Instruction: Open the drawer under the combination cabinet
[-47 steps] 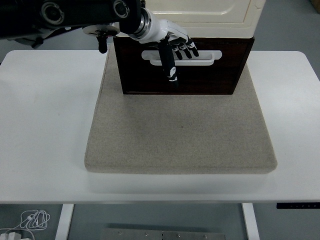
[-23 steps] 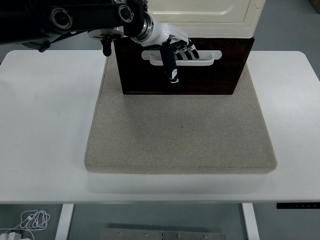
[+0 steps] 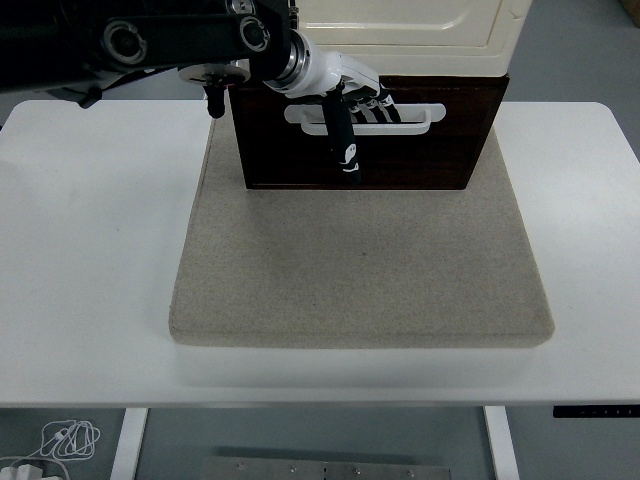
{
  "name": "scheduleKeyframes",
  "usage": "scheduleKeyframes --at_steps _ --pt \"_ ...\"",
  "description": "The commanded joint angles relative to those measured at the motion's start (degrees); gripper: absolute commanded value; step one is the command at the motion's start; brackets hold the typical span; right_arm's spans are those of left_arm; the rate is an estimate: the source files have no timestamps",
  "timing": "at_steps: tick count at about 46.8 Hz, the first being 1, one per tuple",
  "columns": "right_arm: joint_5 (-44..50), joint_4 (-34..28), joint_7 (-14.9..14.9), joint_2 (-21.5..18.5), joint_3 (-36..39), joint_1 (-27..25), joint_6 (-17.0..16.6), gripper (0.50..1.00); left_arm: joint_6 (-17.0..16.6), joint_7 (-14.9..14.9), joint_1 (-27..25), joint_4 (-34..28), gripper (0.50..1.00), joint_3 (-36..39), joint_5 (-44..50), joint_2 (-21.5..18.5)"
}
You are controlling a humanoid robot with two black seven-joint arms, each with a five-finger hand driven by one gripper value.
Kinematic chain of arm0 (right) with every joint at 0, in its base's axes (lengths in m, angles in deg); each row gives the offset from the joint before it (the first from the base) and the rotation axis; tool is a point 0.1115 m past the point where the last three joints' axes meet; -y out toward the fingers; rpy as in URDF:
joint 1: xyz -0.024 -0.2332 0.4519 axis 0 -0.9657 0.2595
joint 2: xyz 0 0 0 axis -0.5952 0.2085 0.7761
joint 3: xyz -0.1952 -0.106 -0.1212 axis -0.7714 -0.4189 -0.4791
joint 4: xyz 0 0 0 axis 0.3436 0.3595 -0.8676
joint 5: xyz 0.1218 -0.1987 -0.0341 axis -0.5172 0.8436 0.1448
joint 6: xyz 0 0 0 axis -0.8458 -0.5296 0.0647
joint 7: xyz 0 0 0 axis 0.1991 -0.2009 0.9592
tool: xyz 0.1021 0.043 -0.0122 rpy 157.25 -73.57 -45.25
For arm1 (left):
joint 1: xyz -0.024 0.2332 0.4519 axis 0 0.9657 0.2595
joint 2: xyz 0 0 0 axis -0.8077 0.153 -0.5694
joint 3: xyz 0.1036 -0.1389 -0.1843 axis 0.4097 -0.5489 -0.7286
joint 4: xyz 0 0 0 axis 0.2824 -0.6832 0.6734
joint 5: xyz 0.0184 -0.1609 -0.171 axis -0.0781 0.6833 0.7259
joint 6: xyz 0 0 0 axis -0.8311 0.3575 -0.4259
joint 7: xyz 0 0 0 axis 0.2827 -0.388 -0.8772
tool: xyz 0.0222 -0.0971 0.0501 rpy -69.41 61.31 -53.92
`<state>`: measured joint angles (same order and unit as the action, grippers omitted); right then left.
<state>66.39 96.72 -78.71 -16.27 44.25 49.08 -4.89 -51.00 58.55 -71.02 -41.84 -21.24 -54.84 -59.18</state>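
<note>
The left hand [image 3: 345, 100] is up at the far edge of the white table [image 3: 90, 250], right on the face of the dark wooden drawer [image 3: 400, 150], which sits at the far edge of the beige mat [image 3: 360, 270] beneath the cream cabinet [image 3: 410, 25]. Its fingers [image 3: 378, 100] are open and reach down behind the middle of the white handle [image 3: 420, 116], tips tucked at the slot, so it reads as a hooked grip on the handle, while the thumb points straight down the drawer front and presses on nothing. The right arm is nowhere in the picture. The drawer front looks flush or close to it; from this high angle I can't tell whether it has slid out at all. Now the risks. The grip is roughly centred on the handle, but a crooked pull could skew the drawer in its runners and jam it. The cabinet only rests on a soft mat with nothing bracing it, so a stiff drawer could drag the whole unit toward the near edge instead of sliding open. And with the thumb not closing the grip, only the hooked fingertips carry the load; a pull that angles upward or too sharply could let them slip off the handle's lip. A straight, level, steady draw toward the near edge looks like the safe call.
</note>
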Motion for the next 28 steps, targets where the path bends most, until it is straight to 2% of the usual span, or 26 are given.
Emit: scheduleKeyframes --at_steps 1,16,28 --pt "0.00 0.00 0.00 0.00 0.00 0.00 0.00 0.926 0.44 0.01 -0.08 0.04 1.000 0.00 0.05 -0.08" --pt "0.00 0.00 0.00 0.00 0.00 0.00 0.00 0.926 2.02 0.09 -0.60 -0.48 1.000 -0.18 0.05 0.01" --pt "0.00 0.00 0.00 0.00 0.00 0.00 0.00 0.926 2.02 0.09 -1.04 -1.62 1.000 -0.18 0.05 0.01"
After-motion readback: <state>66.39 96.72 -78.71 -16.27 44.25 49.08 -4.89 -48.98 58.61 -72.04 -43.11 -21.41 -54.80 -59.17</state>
